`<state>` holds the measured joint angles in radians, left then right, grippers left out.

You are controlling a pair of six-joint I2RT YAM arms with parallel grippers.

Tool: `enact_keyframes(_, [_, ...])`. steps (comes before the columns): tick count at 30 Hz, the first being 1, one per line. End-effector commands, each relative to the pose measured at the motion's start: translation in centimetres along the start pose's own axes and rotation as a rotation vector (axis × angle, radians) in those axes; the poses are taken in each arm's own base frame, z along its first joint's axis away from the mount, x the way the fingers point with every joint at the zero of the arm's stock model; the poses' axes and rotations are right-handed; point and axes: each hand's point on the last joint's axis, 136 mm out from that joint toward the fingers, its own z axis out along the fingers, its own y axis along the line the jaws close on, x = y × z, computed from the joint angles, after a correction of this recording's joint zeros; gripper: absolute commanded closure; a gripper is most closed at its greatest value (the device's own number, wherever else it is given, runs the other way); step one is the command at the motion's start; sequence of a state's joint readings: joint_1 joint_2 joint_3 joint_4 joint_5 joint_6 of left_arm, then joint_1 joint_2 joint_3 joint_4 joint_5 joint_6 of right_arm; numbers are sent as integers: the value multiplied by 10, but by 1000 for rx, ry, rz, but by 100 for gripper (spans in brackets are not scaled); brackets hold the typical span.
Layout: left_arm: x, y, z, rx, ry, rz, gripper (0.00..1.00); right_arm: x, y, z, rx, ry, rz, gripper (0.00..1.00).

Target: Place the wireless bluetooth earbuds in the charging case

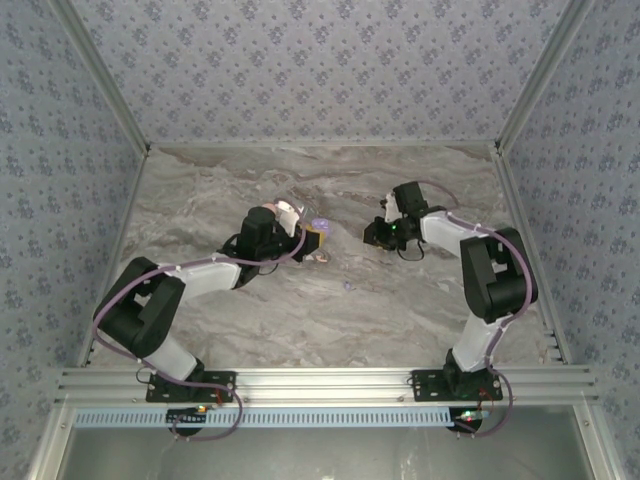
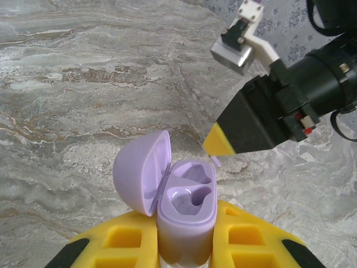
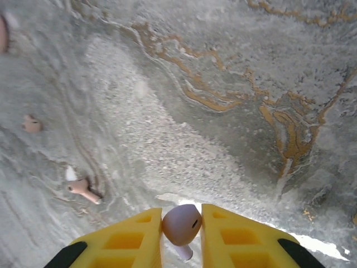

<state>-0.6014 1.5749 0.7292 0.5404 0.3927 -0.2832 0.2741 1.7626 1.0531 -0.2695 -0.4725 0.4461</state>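
Lilac earbud (image 3: 181, 225) pinched in right gripper (image 3: 181, 215); left gripper (image 2: 184, 218) clamps open charging case (image 2: 187, 202); loose pinkish piece (image 3: 83, 190), perhaps earbud.

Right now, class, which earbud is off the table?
The lilac earbud, pinched in the right gripper. The two pinkish earbuds lie loose on the table, with nothing touching them.

Grey-brown marbled tabletop (image 1: 300, 310); blue floral walls (image 1: 320, 70) around; aluminium rail (image 1: 330, 380) at near edge.
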Motion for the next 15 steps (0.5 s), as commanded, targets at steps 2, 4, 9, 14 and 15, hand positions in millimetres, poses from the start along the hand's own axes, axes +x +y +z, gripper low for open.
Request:
enact_keyframes(2, [-6, -4, 3, 5, -42, 0, 89, -12, 28, -22, -113, -75, -27, 77])
enact_keyframes(4, [-6, -4, 3, 4, -44, -4, 89, -15, 37, -30, -142, -98, -43, 77])
enact_keyframes(9, [-8, -4, 4, -1, -50, -11, 89, -21, 57, -50, -202, -148, -77, 76])
enact_keyframes(14, [-11, -7, 6, 5, -59, -12, 88, -27, 80, -69, -266, -191, -110, 76])
enact_keyframes(15, [-12, -8, 6, 9, -60, -10, 88, -28, 85, -73, -276, -202, -123, 76])
